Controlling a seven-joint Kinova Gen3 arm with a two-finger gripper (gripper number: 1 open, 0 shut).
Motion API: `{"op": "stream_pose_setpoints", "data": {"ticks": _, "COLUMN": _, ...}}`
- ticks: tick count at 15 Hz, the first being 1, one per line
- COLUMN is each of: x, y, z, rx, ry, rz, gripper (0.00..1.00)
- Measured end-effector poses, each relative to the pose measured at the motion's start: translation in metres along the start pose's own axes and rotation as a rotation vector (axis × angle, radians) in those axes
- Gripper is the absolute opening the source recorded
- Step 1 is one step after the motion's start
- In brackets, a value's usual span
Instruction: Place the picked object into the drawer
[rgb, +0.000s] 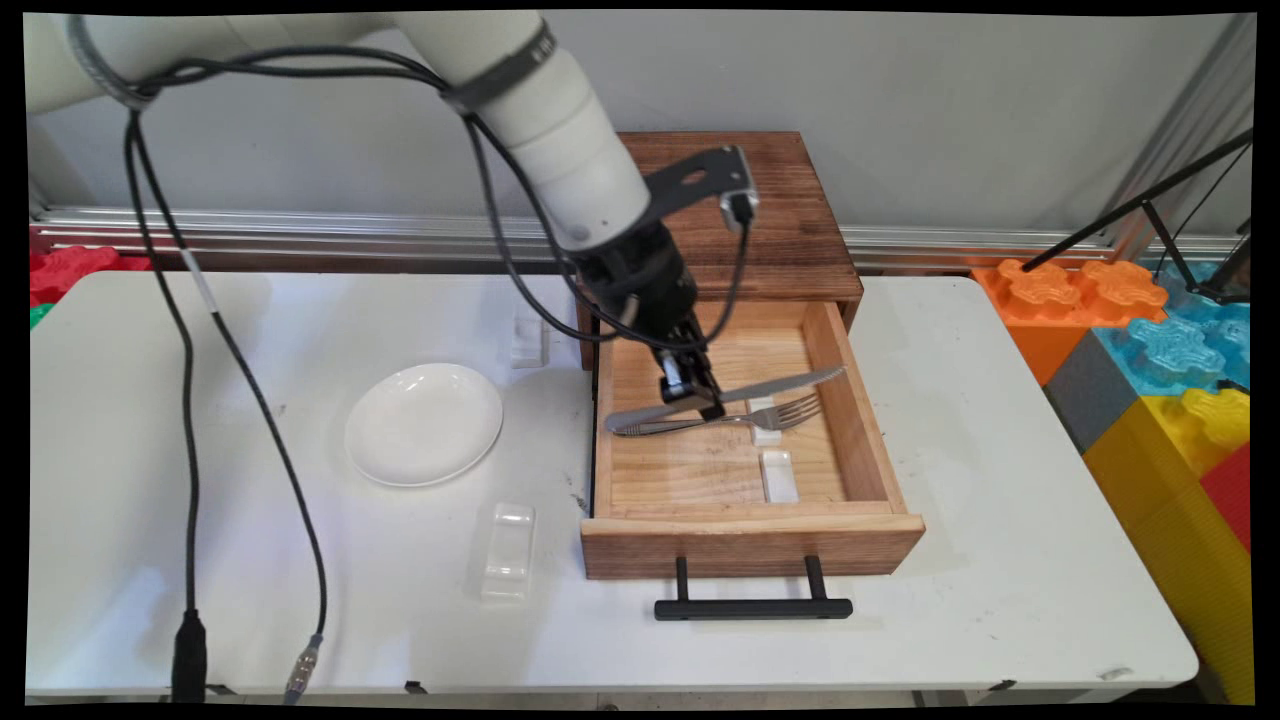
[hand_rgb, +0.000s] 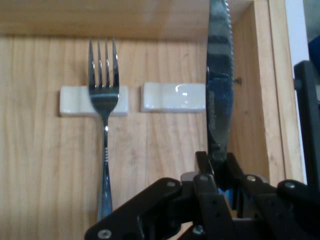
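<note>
Gripper (hand_rgb: 218, 167) clamps the knife (hand_rgb: 219, 85), blade pointing away, seemingly above the drawer (rgb: 745, 540), parallel beside the fork (hand_rgb: 103, 95).

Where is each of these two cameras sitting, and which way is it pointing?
Main view: fixed above the table's near side, looking down across it toward the wall; shows the white arm, cables and gripper.
Hand view: on the hand, looking along the gripper into the drawer; only its black linkage and fingers show.
Shared: the knife clamped in the gripper, the fork, two white rests.
</note>
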Motion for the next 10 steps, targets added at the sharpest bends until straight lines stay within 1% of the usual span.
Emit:
{"op": "stream_pose_setpoints", "data": {"ticks": 4, "x": 0.009, "y": -0.001, "z": 0.026, "rx": -0.01, "ry": 0.005, "rz": -0.005, "gripper": 0.0}}
{"op": "stream_pose_setpoints", "data": {"ticks": 10, "x": 0.008, "y": -0.001, "z": 0.058, "rx": -0.018, "ry": -0.006, "rz": -0.002, "gripper": 0.0}}
